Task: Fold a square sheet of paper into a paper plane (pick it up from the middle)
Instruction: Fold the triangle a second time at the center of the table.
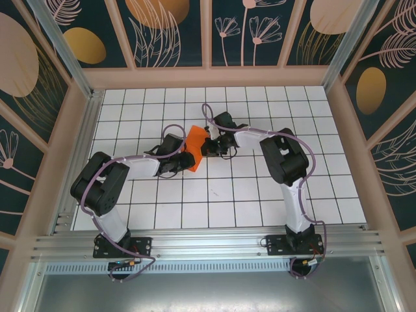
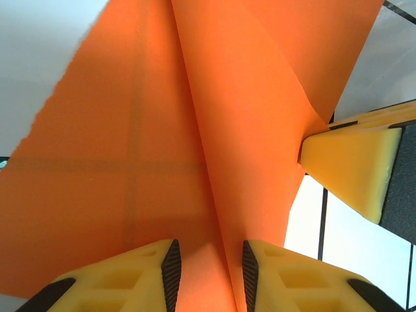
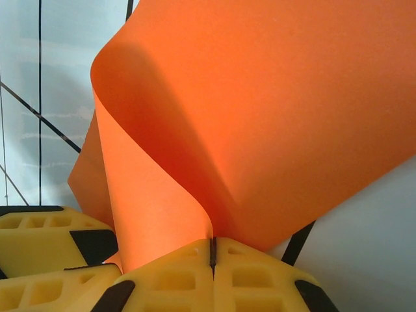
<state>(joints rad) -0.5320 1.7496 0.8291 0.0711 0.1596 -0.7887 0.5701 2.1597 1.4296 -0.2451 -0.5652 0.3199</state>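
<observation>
Orange sheet of paper [image 1: 194, 151] was mid-table, held between both arms above the white grid table [image 1: 227, 195], curled and ridged rather than flat. Right gripper [image 3: 212, 250] was pressed together, pinching one edge of the sheet. Left gripper [image 2: 208, 263] was partly spread, with a raised ridge of paper standing between its pads [image 2: 172, 266], not visibly clamped.

Risks, as I judged them: if the left closed off the intended line, the crease would set crooked. If the arms pulled apart, the thin sheet could tear or slip out of the right pinch.
</observation>
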